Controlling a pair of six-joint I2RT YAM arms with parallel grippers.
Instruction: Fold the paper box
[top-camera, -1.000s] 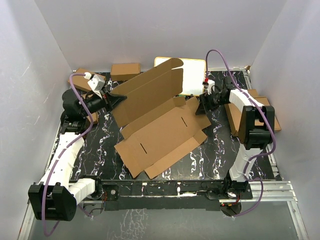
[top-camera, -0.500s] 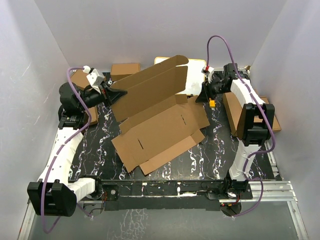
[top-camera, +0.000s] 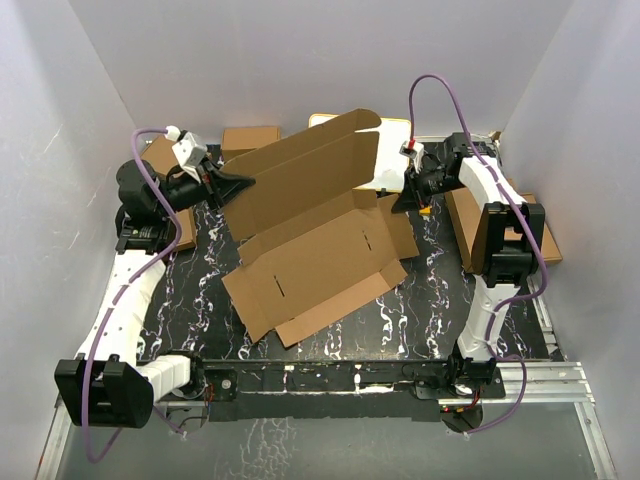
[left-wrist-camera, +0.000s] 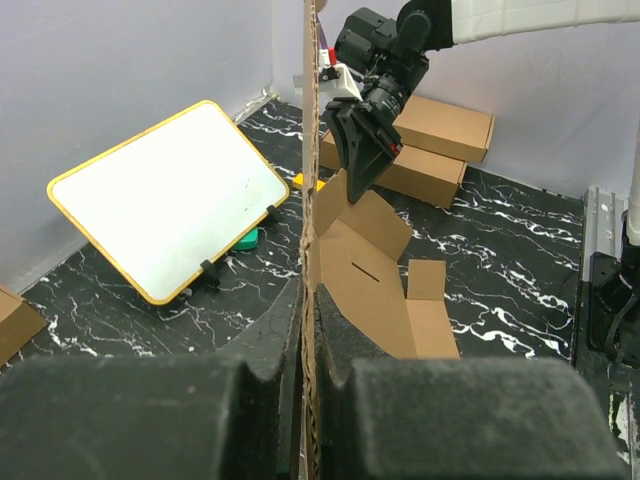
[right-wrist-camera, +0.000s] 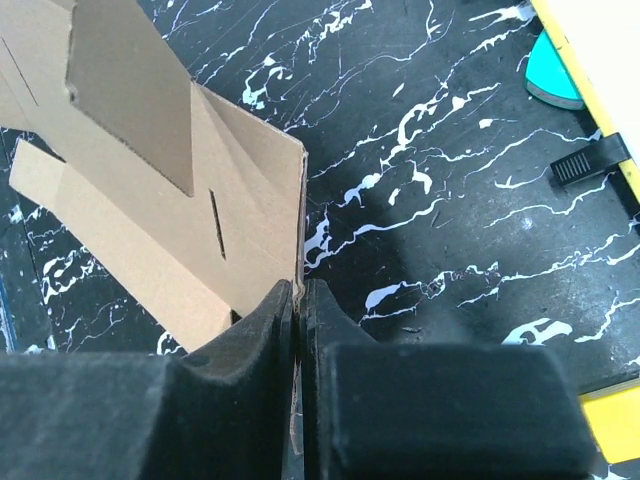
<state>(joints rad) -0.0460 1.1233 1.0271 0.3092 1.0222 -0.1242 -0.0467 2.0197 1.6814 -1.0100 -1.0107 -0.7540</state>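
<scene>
Between the left gripper's (top-camera: 236, 183) jaws sits the edge of the paper box (top-camera: 320, 250), and they're clenched tight on that raised far panel, the wrist view looking straight down the thin cardboard edge. Over at the right gripper (top-camera: 404, 202), the jaws are pinched shut on the corner of the sheet's right-end flap. One die-cut sheet, then, gripped at both ends: far half tilted up, near half lying flat mid-bench (top-camera: 440, 290). Two arms are at work. The left runs up the left edge, elbow out, wrist turned inward. The right stands tall, forearm angled down and in. One white board (top-camera: 392, 155) lies behind the sheet. Two small folded boxes (left-wrist-camera: 432, 148) sit by the right arm, and at least two more are in the far-left corner.
</scene>
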